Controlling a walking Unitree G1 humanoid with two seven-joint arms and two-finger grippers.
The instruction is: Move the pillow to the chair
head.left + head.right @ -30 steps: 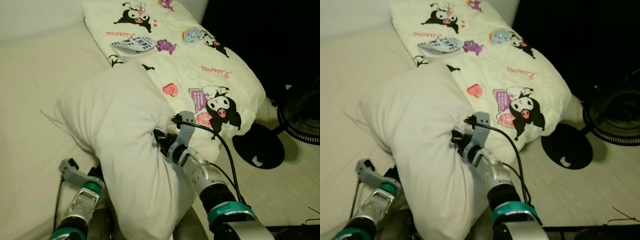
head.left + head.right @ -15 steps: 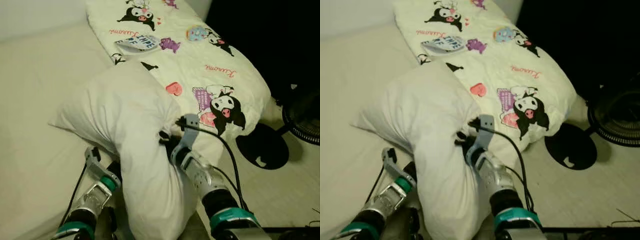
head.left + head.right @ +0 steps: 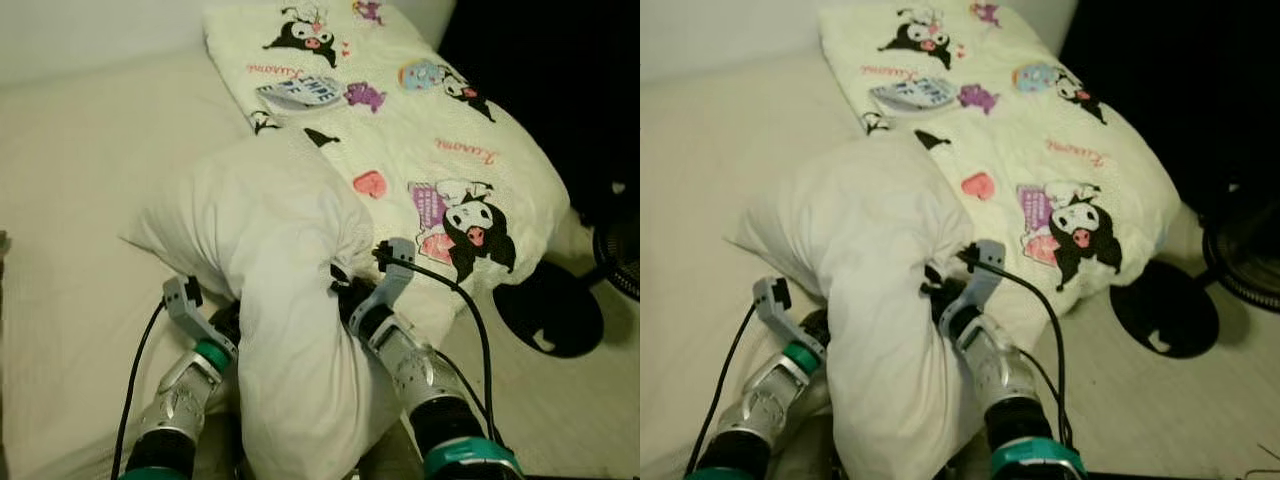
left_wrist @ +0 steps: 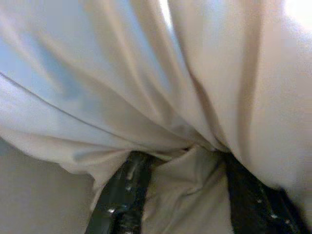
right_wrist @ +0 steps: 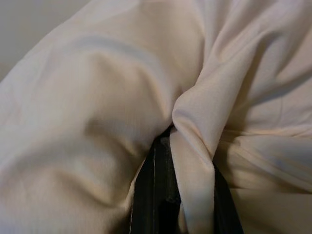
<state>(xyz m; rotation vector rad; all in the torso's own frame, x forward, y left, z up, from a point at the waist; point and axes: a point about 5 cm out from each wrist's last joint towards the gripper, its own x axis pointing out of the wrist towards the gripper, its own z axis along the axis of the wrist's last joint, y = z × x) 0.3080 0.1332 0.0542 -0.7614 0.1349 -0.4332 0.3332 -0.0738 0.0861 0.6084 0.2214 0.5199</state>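
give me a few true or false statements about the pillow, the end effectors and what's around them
1. Both end effectors pinch the white pillow: the left end effector and the right end effector. True.
2. The pillow already lies on a chair. False: it is held over the bed.
3. A cartoon-print blanket lies to the robot's right of the pillow. True.
4. The fan base sits on the bed. False: it stands on the floor.

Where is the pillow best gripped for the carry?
At its two opposite sides, one end effector pinching a fold from each. The pillow is soft and sags; the left end effector and right end effector each clamp bunched cloth, so the middle hangs between them.
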